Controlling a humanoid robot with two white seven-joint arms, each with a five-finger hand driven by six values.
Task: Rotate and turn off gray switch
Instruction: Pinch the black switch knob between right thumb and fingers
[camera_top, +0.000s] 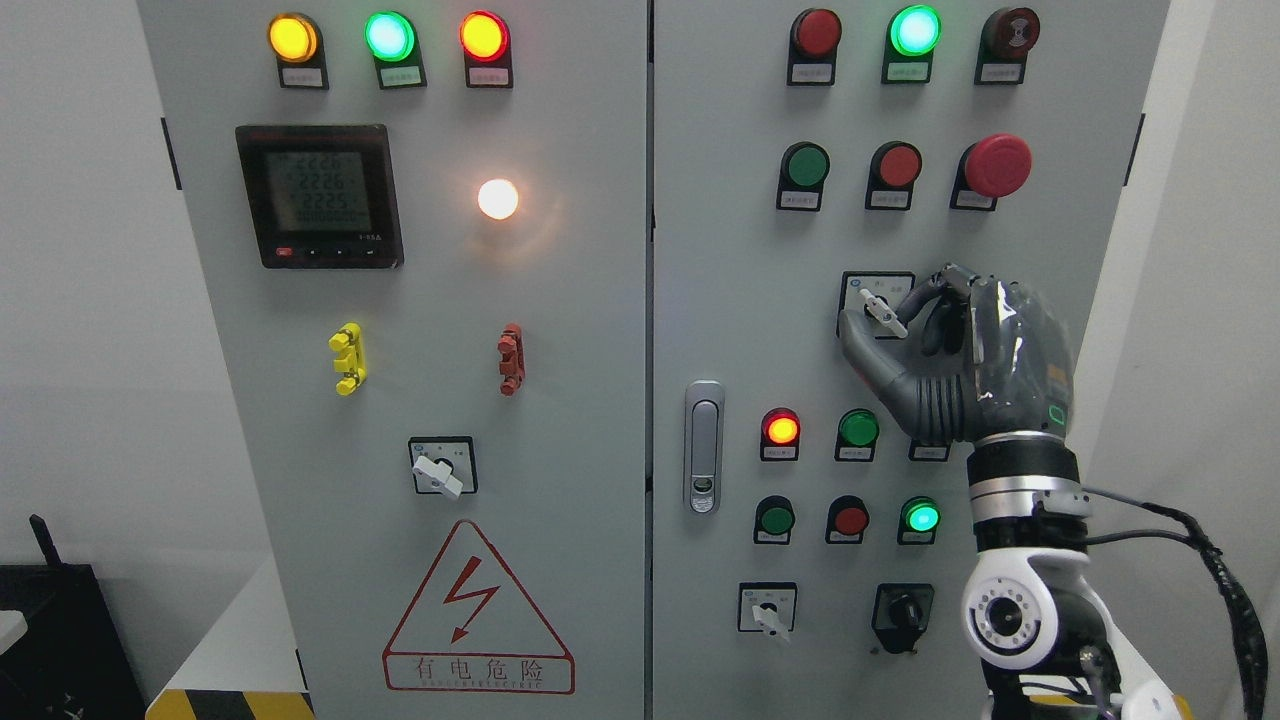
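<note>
Reaching up past the cabinet's (600, 300) lower right corner: right hand (960, 360), thumb and forefinger pinched on the handle of the gray switch (882, 312), mid-height on the right door.

Best done, probably, by keeping the pinch snug, turning from the wrist about the handle's own pivot, and stopping at the detent. Stay clear of the red mushroom button (995, 165) above.

Counted, large to small: two doors; one meter (318, 195); three pale-handled switches, including one low on the left door (440, 470) and one near the right door's bottom edge (768, 612); one black knob (902, 610); two clips, yellow (348, 358) and red (511, 358).
</note>
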